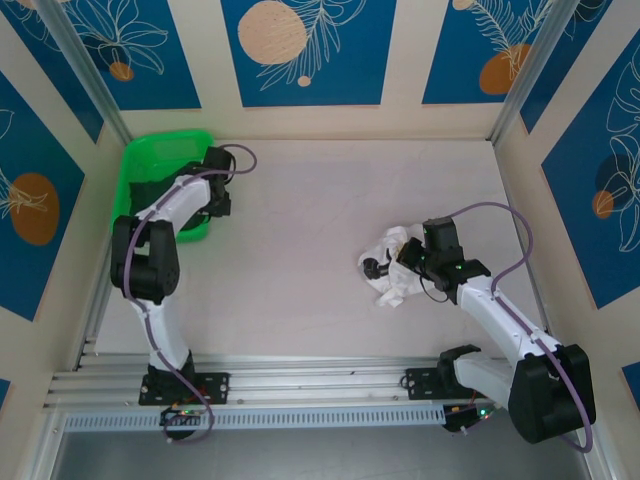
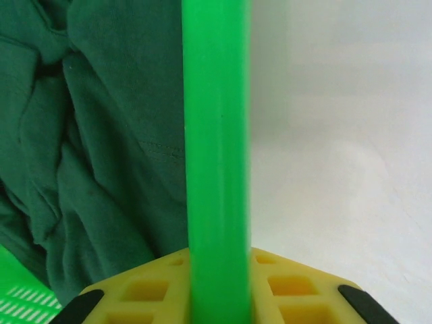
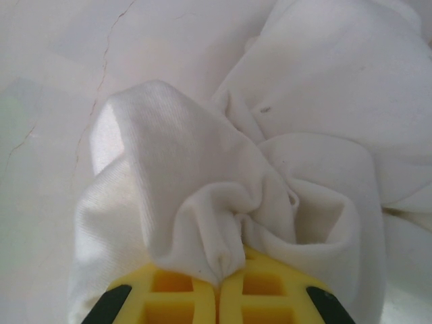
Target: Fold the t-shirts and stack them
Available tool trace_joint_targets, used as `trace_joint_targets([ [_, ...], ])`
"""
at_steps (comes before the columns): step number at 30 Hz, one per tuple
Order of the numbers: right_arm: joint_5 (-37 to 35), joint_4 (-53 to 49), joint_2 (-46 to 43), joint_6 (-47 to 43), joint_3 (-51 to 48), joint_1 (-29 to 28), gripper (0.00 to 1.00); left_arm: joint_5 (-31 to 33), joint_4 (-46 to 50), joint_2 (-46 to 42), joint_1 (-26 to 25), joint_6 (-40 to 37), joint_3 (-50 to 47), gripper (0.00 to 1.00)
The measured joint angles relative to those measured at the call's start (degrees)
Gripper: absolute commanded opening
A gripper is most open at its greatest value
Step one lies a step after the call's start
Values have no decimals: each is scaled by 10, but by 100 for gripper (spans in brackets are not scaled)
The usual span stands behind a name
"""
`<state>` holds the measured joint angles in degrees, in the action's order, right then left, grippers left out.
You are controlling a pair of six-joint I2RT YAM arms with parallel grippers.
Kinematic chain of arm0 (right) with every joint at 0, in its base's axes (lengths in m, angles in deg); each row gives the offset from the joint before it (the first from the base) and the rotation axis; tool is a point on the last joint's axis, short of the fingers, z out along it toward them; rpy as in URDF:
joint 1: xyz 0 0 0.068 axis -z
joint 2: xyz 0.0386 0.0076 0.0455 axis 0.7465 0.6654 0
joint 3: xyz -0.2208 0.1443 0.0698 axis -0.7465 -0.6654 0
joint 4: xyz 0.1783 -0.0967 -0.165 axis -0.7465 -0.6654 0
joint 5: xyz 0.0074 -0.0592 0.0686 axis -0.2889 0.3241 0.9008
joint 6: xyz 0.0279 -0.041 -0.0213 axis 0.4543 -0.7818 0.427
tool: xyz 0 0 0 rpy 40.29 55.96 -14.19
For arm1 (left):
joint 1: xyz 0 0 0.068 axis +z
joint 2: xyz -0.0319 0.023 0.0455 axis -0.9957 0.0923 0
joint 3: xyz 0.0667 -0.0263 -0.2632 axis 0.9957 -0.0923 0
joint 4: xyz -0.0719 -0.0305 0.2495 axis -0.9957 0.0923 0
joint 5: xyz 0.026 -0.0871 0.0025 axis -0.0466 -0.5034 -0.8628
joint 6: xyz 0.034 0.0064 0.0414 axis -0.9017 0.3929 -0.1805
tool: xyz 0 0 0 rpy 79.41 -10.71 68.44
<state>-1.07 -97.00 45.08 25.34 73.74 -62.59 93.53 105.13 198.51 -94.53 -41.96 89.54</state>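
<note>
T-shirt [image 3: 202, 196], white, between right jaws

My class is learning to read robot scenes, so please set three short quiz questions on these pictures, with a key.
1. True or false: the right claw is pinching the white shirt.
2. Where does the dark green shirt lie? A: on the table. B: in the tray. C: on top of the white shirt.
3. Fill in: the left claw has the tray's ____ between its fingers.
Key: 1 true; 2 B; 3 rim.
</note>
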Motion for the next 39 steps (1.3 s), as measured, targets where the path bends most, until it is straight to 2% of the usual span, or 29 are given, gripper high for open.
trace_joint_targets([
  [3, 0, 0, 0, 0, 0, 0, 4, 28, 10, 40, 6, -29, 44, 20],
  [7, 0, 0, -7, 0, -1, 0, 5, 35, 20, 61, 28, -62, 77, 20],
  [10, 0, 3, -15, 0, -5, -1, 4, 40, 25, 64, 53, -83, 90, 28],
  [14, 0, 6, -17, 0, -5, -1, 4, 38, 38, 68, 84, -89, 109, 31],
  [15, 0, 7, -17, 0, -5, -1, 5, 37, 42, 71, 87, -89, 117, 35],
  [17, 0, 7, -17, 0, -5, -2, 5, 37, 52, 79, 90, -88, 134, 48],
  [19, 0, 7, -17, 0, -5, -3, 5, 35, 57, 86, 90, -81, 146, 54],
  [22, -1, 7, -17, 0, -5, -3, 6, 21, 74, 89, 87, -63, 156, 76],
  [25, -1, 7, -17, 0, -5, -3, 10, 7, 100, 87, 77, -36, 181, 90],
  [28, -1, 7, -17, 0, -5, -3, 12, -16, 114, 61, 46, -5, 198, 97],
  [32, -6, 3, -17, -3, -5, -3, 22, -89, 90, -45, -34, 56, 174, 98],
  [35, -18, -5, -18, -2, -5, -3, 22, -172, 10, -160, -115, 117, 86, 94],
  [37, -27, -12, -20, 0, -5, -3, 16, -240, -58, -218, -177, 164, 7, 90],
  [39, -36, -18, -25, 1, -5, 0, 11, -304, -130, -232, -229, 212, -67, 88],
])
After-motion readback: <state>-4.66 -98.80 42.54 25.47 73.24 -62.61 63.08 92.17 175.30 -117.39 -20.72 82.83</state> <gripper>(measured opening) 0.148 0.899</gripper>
